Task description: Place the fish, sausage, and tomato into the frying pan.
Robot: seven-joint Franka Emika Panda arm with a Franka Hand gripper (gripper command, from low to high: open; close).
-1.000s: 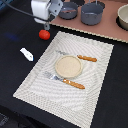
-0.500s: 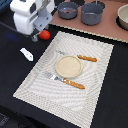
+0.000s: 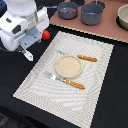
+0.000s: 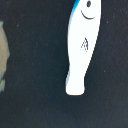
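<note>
On my wrist feed the fish [image 4: 82, 45] is a slim white toy with a blue head, smiling mouth and small fin mark, lying flat on the black table [image 4: 35, 100] under the gripper [image 3: 26, 54], whose jaws I cannot tell about

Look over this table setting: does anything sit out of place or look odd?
Yes. The fish lies on the bare dark table, off the striped placemat, and the tomato sits loose just beyond the mat's edge. The plate, knife and fork look neatly set.
</note>
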